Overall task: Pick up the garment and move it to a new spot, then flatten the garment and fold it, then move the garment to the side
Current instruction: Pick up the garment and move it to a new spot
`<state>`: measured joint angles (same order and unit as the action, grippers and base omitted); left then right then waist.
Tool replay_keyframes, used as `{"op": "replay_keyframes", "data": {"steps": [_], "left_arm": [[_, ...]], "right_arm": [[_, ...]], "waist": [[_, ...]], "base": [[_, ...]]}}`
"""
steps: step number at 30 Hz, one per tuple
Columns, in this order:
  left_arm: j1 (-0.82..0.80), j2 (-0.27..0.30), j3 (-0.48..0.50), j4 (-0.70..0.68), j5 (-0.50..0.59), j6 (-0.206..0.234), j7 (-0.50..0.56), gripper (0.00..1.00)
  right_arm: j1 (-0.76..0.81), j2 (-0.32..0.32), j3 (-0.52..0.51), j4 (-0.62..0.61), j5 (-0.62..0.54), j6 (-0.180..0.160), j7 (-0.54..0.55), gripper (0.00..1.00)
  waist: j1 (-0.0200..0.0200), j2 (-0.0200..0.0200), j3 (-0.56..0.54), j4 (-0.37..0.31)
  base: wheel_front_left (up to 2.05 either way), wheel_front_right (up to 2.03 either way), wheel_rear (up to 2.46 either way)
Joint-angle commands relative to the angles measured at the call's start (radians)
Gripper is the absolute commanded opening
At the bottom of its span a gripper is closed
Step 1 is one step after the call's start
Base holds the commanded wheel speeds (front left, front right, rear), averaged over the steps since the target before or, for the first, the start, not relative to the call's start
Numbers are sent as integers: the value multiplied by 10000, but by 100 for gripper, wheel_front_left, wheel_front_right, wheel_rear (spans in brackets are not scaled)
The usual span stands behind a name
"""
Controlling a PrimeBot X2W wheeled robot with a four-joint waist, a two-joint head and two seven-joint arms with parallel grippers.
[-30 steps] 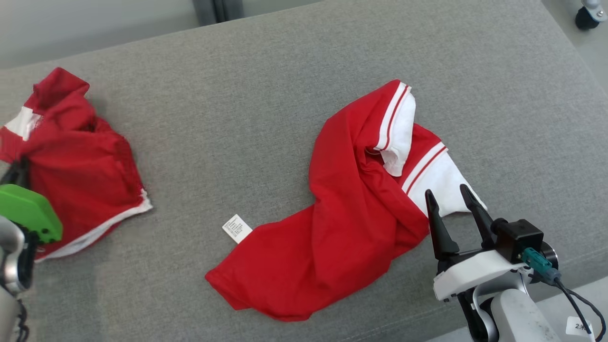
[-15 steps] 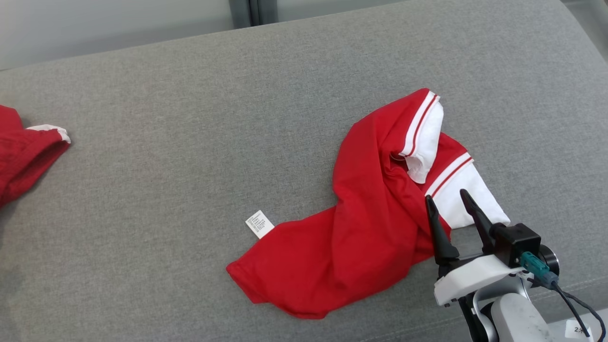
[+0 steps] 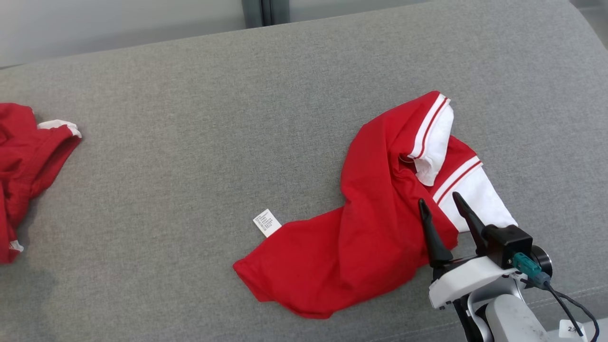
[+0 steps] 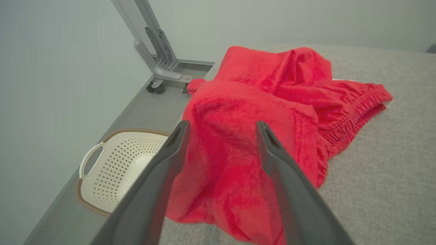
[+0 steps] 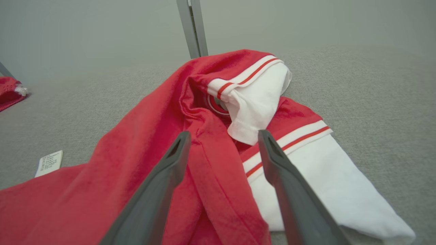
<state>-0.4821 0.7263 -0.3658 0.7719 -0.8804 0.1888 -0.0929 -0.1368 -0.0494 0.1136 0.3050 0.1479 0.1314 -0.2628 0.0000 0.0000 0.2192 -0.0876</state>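
Grey fabric covers the table (image 3: 190,95). My left fingers (image 4: 265,136) stand wide apart over the crumpled red garment (image 4: 272,85) at the left edge, gripping nothing. My right fingers (image 3: 424,216), also spread and empty, hover above the red-and-white shirt (image 3: 370,228) at the near right. The print on its white tag (image 3: 267,222) is too small to read.

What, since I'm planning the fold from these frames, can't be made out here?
Care label: head view, print too small to read.
Second red garment: head view, cut off by the left edge.
Basket: left wrist view, partly behind the left tool.
Red and white shirt: right wrist view, lower part cut off by the bottom edge; round mark inside the neck half covered by a white fold.
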Motion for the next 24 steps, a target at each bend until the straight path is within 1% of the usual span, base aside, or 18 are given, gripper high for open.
{"op": "replay_keyframes", "data": {"steps": [1,3,6,8,10,13,14,16,18,20,21,24], "left_arm": [[86,-82,89,-108,94,167,-480,100],[154,-298,212,-404,165,248,-1157,100],[411,-621,324,-1263,435,238,-1612,100],[703,-859,437,-2195,736,277,-1719,100],[1062,-1264,643,-3424,1309,302,-1722,100],[1980,-2071,834,-5237,2155,306,-1723,100],[2199,-2266,891,-5685,2429,221,-1722,100],[2714,-2893,1035,-6522,2818,27,-1722,100],[3387,-3495,1173,-7117,3239,-308,-1713,100],[3900,-3922,1456,-7400,3643,-592,-1714,100],[4166,-4219,1635,-7580,3825,-810,-1715,100],[5000,-4863,2244,-7708,4351,-1194,-1714,100]], "right_arm": [[38,-20,-13,16,4,-14,-31,100],[155,-20,-61,45,-173,-14,-31,100],[300,-20,-166,-65,-374,-14,-31,100],[345,-17,-183,-164,-569,-14,-31,100],[399,-25,-265,-306,-775,-14,-31,100],[533,-71,-170,-564,-1091,-14,-31,100],[505,-141,-129,-672,-1159,-14,-31,100],[413,-283,-67,-921,-1245,-14,-31,100],[351,-408,-82,-1214,-1279,-14,-29,100],[340,-537,-163,-1461,-1268,-14,-31,100],[350,-586,-219,-1591,-1268,-14,-31,100],[500,-695,-392,-1846,-1268,-14,-31,100]], "waist": [[0,0,-103,0],[0,0,-258,3],[0,0,-531,42],[0,0,-726,48],[0,0,-945,107],[0,0,-1328,183],[0,0,-1378,185],[0,0,-1477,195],[0,0,-1569,201],[0,0,-1650,196],[0,0,-1689,187],[0,0,-1835,160]], "base": [[0,0,0],[0,0,0],[0,0,0],[0,0,0],[0,0,0],[0,0,0],[0,0,0],[0,0,0],[0,0,0],[0,0,0],[0,0,0],[0,0,0]]}}
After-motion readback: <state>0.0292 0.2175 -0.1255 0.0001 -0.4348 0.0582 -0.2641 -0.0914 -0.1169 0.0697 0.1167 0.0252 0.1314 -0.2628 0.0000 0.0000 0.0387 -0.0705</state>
